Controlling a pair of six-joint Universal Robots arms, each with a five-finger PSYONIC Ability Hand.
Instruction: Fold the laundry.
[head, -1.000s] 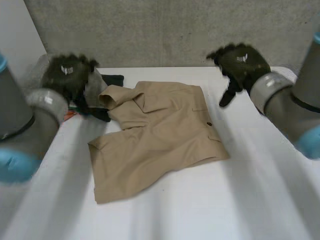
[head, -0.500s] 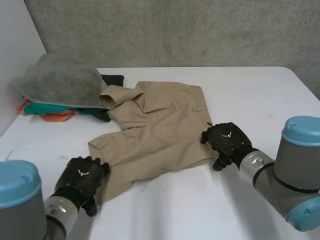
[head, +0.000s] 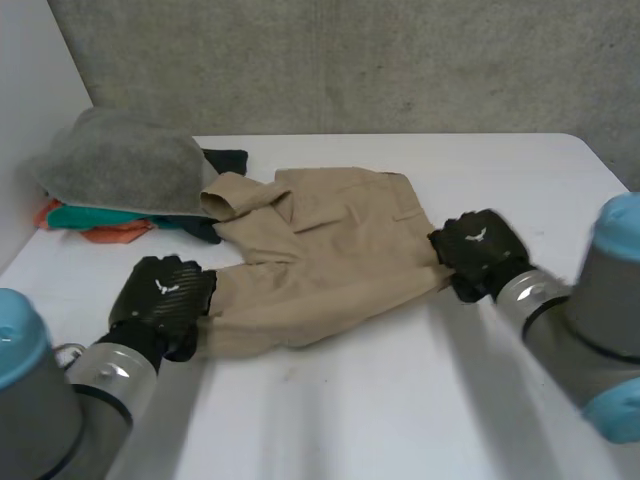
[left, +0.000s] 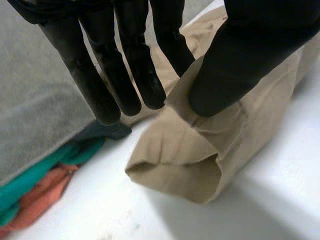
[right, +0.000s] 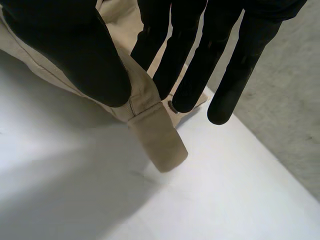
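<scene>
So, the left hand (head: 160, 298) pinches the tan shorts (head: 330, 250) at a leg hem, the right hand (head: 478, 248) pinches their opposite edge; a laundry pile (head: 120, 165) sits nearby.

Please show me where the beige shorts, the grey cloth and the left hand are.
shorts (head: 340, 250): head view, middle of the fabric.
grey cloth (head: 120, 160): head view, its top surface.
left hand (head: 160, 298): head view, back of the hand.
</scene>
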